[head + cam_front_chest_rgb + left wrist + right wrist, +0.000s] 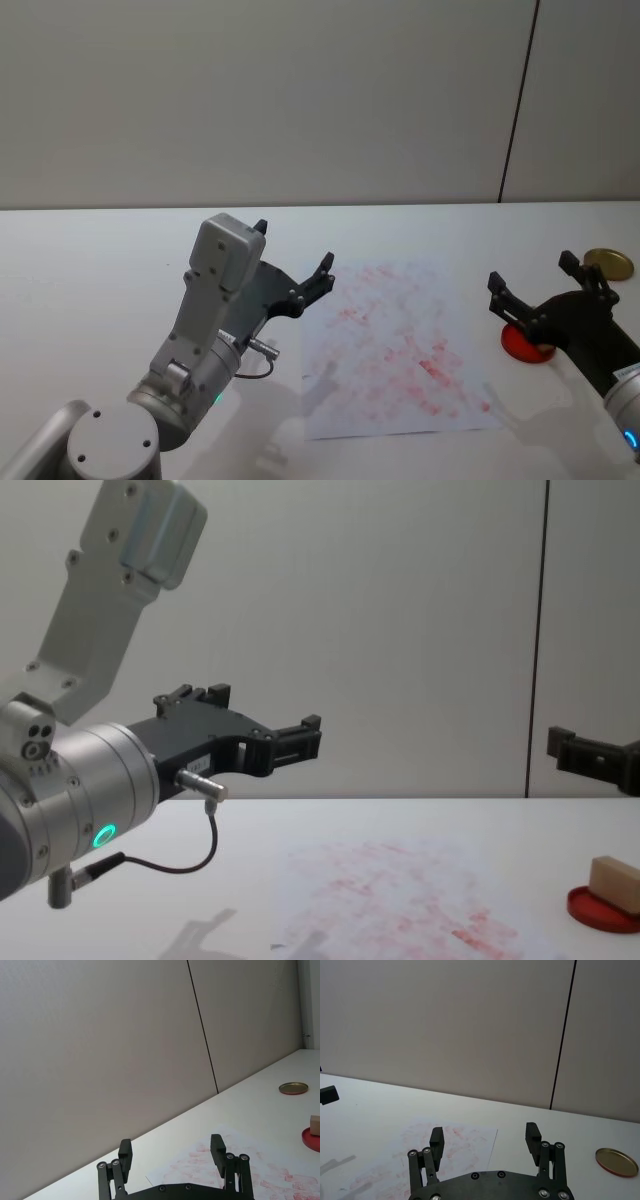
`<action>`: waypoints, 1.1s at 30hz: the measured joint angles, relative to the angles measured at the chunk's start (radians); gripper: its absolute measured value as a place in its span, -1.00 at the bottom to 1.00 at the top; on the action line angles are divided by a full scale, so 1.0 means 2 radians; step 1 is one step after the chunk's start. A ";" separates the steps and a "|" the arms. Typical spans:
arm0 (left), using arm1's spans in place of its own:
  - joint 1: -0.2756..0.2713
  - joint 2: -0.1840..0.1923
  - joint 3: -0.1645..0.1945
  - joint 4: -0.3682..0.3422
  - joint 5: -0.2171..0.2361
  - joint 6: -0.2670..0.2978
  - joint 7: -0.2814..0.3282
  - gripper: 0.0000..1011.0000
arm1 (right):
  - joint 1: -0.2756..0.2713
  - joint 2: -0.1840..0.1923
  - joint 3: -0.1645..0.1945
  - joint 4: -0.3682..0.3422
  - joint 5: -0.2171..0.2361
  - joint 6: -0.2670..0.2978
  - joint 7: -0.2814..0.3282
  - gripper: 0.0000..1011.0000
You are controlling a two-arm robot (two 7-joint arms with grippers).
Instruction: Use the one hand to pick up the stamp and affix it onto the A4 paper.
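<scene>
Jaws spread on both arms, stamp not yet taken

Jaws on my left gripper (pixel 295 250) are wide apart and empty, held high over the table (pixel 100 250) beside the A4 paper (pixel 400 345), out of the way. The right gripper (pixel 533 272), equally spread, hovers high by the red disc (pixel 518 345) where the stamp (pixel 615 882) sits, I judge ready to descend on it

White A4 paper (pixel 400 345) blotched faint red, the stamp (pixel 614 882) pale tan, the disc (pixel 590 915) red, the lid (pixel 608 263) gold.
</scene>
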 joint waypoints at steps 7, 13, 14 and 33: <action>0.000 0.000 0.000 0.000 0.000 0.000 0.000 0.96 | 0.000 0.000 0.000 0.000 0.000 0.000 0.000 0.98; 0.000 0.000 0.000 0.000 0.000 0.000 0.000 0.96 | 0.000 0.000 0.000 0.000 0.000 0.000 0.000 0.98; 0.000 0.000 0.000 0.000 0.000 0.000 0.000 0.96 | 0.000 0.000 0.000 0.000 0.000 0.000 0.000 0.98; 0.000 0.000 0.000 0.000 0.000 0.000 0.000 0.96 | 0.021 0.002 0.011 0.032 0.012 0.027 0.018 0.98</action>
